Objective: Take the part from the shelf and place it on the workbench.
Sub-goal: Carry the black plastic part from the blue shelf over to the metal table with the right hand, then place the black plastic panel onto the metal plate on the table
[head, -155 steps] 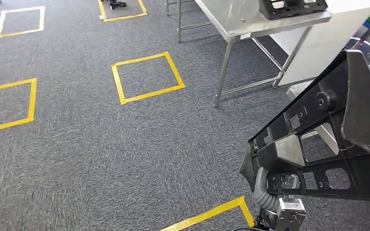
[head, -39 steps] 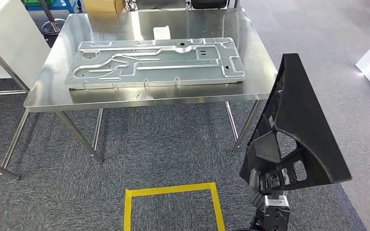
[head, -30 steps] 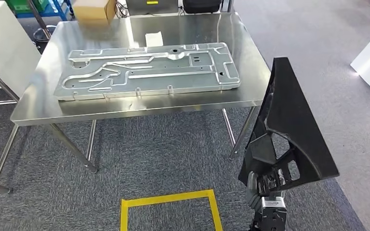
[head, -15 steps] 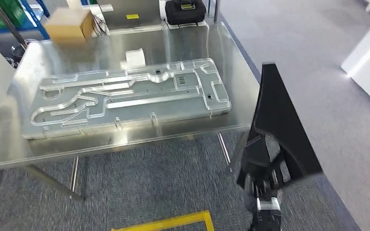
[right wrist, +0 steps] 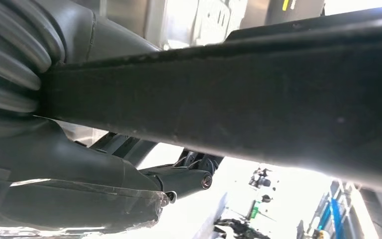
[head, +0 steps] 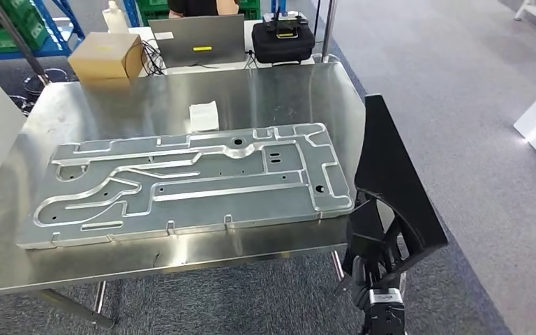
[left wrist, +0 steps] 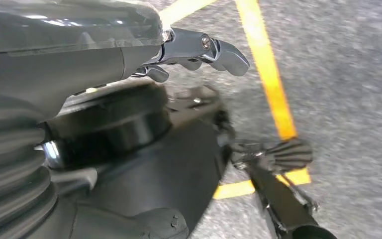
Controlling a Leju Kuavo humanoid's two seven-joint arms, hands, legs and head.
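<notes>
Part (head: 391, 188): matte black plastic bracket, wedge-shaped, with ribbed cut-out windows near its base. Stands upright at 4 o'clock in my head view, just off the workbench (head: 146, 98) corner, not on it. My right hand (head: 371, 269) grips its base. My left hand (left wrist: 199, 50) hangs over carpet, fingers apart, holding nothing.

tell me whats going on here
A humanoid robot is carrying a black part in its right hand, held upright beside the right end of a steel workbench. A large metal plate already lies on the bench. The part has not been set down yet. Its left hand hangs over the carpet, holding nothing.
</notes>
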